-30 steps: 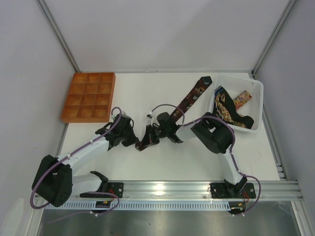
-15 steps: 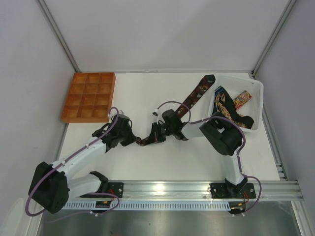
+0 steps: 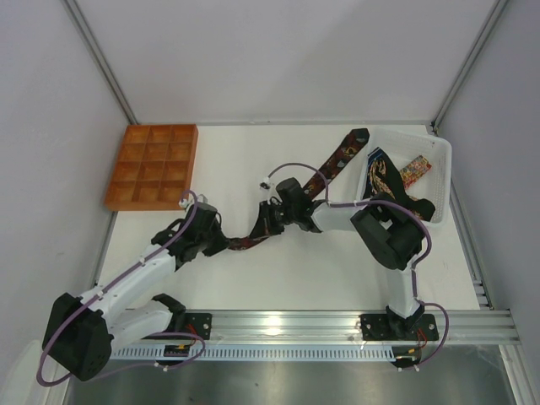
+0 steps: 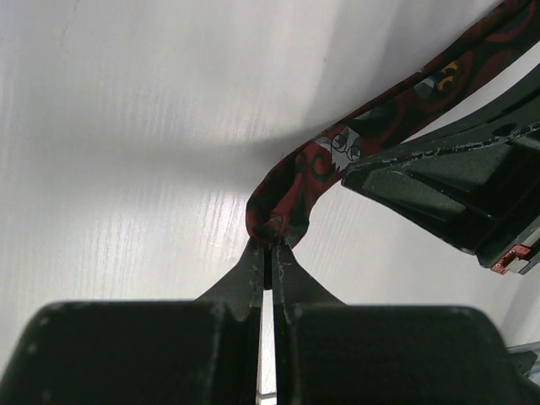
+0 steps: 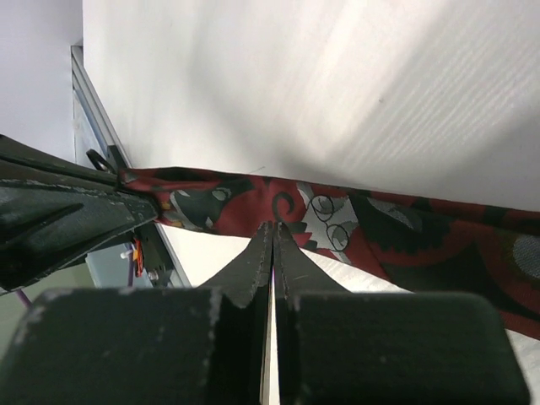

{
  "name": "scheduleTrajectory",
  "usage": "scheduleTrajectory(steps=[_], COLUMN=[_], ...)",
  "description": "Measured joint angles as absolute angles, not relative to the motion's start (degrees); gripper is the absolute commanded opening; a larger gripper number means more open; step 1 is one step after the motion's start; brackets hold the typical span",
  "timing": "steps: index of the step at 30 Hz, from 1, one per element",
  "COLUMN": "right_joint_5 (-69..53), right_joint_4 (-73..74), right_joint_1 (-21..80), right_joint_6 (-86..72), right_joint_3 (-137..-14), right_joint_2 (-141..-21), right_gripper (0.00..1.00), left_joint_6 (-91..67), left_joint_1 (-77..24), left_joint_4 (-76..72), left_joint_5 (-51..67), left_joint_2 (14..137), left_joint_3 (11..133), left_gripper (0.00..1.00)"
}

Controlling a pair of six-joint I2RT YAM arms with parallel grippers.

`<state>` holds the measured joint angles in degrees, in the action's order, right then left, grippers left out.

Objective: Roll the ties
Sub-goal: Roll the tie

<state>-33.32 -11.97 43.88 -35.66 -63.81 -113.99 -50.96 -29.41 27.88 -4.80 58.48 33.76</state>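
Your left gripper [image 4: 272, 246] pinched the end of the long maroon patterned fabric tie [image 4: 297, 179], jaws closed; your right gripper [image 5: 272, 236] was shut over it farther along.

The top view looks down from high above the near edge of the tabletop [image 3: 245, 164], facing the far wall [image 3: 278, 59], and takes in the whole surface. Each wrist view sits very near, right behind its own fingers and low over the white top: left pincer [image 4: 272, 249], right pincer [image 5: 272, 232]. All three share the red patterned tie [image 3: 337, 160] at mid-tabletop, and each wrist view also catches the opposite pincer.
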Motion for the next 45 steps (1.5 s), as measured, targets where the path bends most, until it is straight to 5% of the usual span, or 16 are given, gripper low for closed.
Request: scheduleTrajectory(steps=[15,29,45], right_joint_5=[-32.1,-36.7,-32.2], right_joint_4=[-13.0,-32.9,-22.2], right_joint_1=[48.0,48.7,46.0], right_joint_6=[-36.6,-52.9,-46.6], right_joint_3=[-68.1,-60.0,-59.8], right_joint_2=[-120.7,-123.3,-116.3], right_gripper=[0.00,0.00,0.00], left_joint_6=[-50.9,-50.5,-50.5], left_joint_1=[-29.4,-31.1,-31.4], left_joint_4=[30.0,22.8,21.5], left_joint_5=[-5.4,-3.7,-3.9], left_joint_2=[58.1,72.2,71.6], left_joint_3=[34.9,38.7,38.7], left_gripper=[0.00,0.00,0.00])
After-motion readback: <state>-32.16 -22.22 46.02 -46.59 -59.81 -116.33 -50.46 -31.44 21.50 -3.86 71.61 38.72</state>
